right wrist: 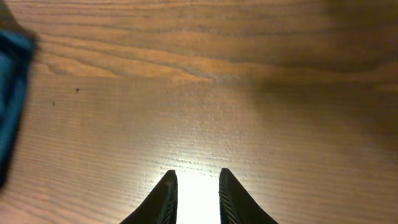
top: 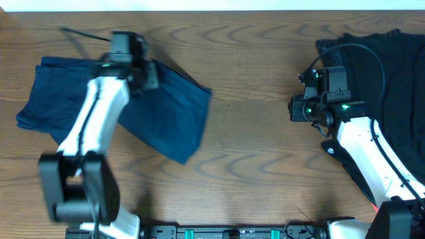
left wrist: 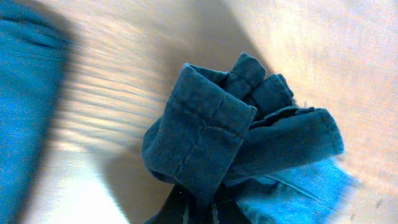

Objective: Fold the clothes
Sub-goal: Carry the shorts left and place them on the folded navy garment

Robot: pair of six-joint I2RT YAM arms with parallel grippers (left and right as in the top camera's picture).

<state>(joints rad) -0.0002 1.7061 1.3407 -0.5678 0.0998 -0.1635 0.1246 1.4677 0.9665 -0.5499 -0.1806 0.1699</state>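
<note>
The rumpled dark blue garment [top: 169,116] of denim-like cloth lay on the left half of the brown wooden table [top: 259,146] in the overhead view. It spread from near the left edge of the frame toward the centre, with its lower right corner pointing down toward the middle. The left gripper [top: 145,74] sat over the upper middle of that cloth, and its white arm crossed the garment diagonally from the lower left.

In the left wrist view, a thick bunch of the dark blue garment [left wrist: 211,134], showing a stitched hem and several folds, filled the centre of the frame. The left gripper [left wrist: 198,208] at the bottom edge was clamped on it, its 2 dark fingers [left wrist: 177,208] mostly buried under the fabric. That view was blurred, with more blue cloth along the left edge.

A black garment [top: 392,73] lay heaped in the upper right corner of the overhead view and ran down the right edge. The right gripper [top: 297,108] was just left of it, over bare wood, pointing toward the centre of the frame. In the right wrist view the right gripper [right wrist: 194,190] showed 2 dark fingertips [right wrist: 163,199] at the bottom centre, set narrowly apart with nothing between them and bare table beneath. A sliver of blue cloth showed at the upper left edge of that frame.
</note>
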